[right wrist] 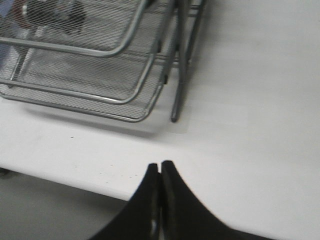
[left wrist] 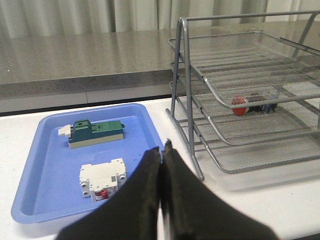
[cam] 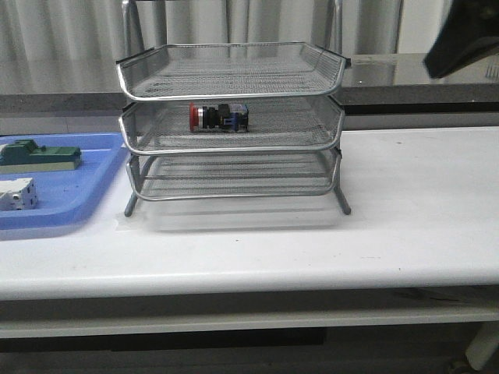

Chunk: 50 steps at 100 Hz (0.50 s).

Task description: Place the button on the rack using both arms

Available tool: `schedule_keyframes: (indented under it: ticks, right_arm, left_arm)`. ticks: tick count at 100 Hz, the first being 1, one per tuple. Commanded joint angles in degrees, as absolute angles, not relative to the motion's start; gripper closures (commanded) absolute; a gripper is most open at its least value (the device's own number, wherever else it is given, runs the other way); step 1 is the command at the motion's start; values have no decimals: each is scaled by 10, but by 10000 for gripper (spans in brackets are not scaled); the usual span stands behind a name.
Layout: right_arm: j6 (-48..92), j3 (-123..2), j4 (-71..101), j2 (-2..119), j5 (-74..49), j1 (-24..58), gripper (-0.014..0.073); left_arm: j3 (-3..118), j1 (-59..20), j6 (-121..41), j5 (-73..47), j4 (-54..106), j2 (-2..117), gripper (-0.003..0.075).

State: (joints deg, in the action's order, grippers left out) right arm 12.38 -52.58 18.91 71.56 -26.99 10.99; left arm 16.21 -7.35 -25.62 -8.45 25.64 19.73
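Note:
The button (cam: 218, 117), red-capped with a dark body, lies on its side on the middle tier of the silver wire-mesh rack (cam: 231, 78). It also shows through the mesh as the button (left wrist: 250, 103) in the left wrist view and blurred as the button (right wrist: 50, 10) in the right wrist view. My left gripper (left wrist: 162, 148) is shut and empty, held above the table beside the blue tray, left of the rack (left wrist: 240, 85). My right gripper (right wrist: 160, 164) is shut and empty over the table's front edge, right of the rack (right wrist: 100, 75). A dark part of the right arm (cam: 464, 39) shows at the upper right.
A blue plastic tray (cam: 86, 195) sits left of the rack, holding a green-and-grey block (left wrist: 95, 132) and a white boxy part (left wrist: 102, 177). A grey counter ledge (cam: 62, 100) runs behind the white table (cam: 405, 218).

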Motion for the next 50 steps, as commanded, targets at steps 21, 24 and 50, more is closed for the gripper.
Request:
schedule_keyframes:
  ticks: [21, 24, 50]
  right_arm:
    - [130, -466, 190, 545, -246, 57, 657]
    - [130, -457, 190, 530, -247, 57, 657]
    - [130, -404, 190, 422, -251, 57, 657]
  left_arm:
    - [180, -73, -252, -45, 265, 202, 741]
    - [180, -73, -252, -45, 265, 202, 741]
    - [180, -73, -252, -45, 265, 202, 741]
